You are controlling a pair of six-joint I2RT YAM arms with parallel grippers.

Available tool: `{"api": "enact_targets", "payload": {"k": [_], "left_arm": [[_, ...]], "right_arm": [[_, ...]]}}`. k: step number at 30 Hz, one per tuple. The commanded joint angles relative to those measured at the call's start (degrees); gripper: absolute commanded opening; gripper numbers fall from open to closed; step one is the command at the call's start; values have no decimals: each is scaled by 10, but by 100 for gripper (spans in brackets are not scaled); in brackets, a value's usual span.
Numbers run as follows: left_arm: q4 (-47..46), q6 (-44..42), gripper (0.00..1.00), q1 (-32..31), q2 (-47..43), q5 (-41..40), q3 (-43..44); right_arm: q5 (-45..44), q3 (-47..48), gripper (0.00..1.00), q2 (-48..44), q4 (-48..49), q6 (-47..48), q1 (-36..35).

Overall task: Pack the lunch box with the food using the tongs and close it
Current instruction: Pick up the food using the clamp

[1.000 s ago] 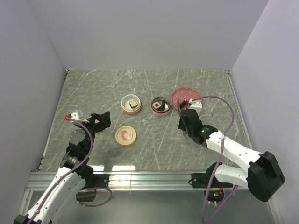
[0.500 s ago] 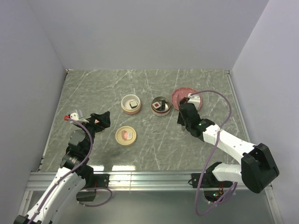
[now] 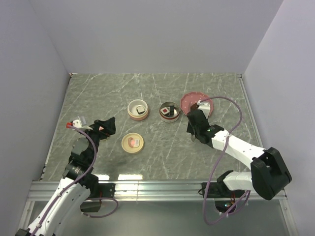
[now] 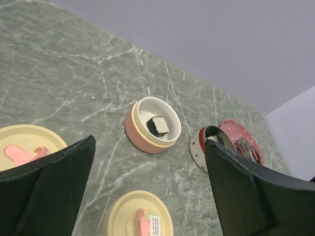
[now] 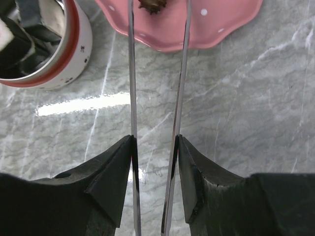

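Right gripper (image 5: 154, 142) is squeezed partway shut on the tongs (image 5: 132, 73), one thin arm pressed against each finger. It sits right of centre in the top view. Left gripper (image 3: 107, 126) hangs wide open with nothing in it, over at the left.

On the marble table (image 3: 221, 88) there's the pink plate (image 5: 211, 19) at upper right. The pink bowl (image 4: 147, 135) and the spotted bowl (image 5: 81, 44) are mid-frame, the spotted one just beside the plate. Two cream lids (image 4: 135, 219) lie nearer the left gripper.

The tongs reach over the plate's edge with a brown food piece (image 5: 151, 5) between the arms, can't tell if they touch it. One dark piece (image 4: 158, 126) sits in the pink bowl, and more pieces (image 5: 27, 22) are in the spotted one.
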State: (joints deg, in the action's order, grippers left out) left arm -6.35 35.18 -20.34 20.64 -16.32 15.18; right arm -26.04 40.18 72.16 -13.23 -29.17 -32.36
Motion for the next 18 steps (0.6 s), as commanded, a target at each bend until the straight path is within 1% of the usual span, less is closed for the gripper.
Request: {"api": "enact_targets", "payload": {"k": [1,6,8,11,12,15,18], "left_arm": [[-14,1,99,-1,-8,8,-2],[-16,-1,100,-1,-3,9,-2],[-16,-1,100,-1,-4,8,-2],[-15,0,99,-1,-6,6,-3],[-15,-1,100,-1,-6,6,-3],[-15,0,99,-1,-7,6,-2],[-16,-1,100,-1,-8,6,-4]], "right_arm": [[-18,16,49,12,1,-19,3],[-28,33,48,32,-9,-19,4],[-29,40,47,36,-11,-16,3],[-29,46,34,35,-14,-12,4],[-29,47,28,34,-16,-9,4],[-30,51,19,28,-21,-5,4],[-36,57,14,22,-29,1,4]]}}
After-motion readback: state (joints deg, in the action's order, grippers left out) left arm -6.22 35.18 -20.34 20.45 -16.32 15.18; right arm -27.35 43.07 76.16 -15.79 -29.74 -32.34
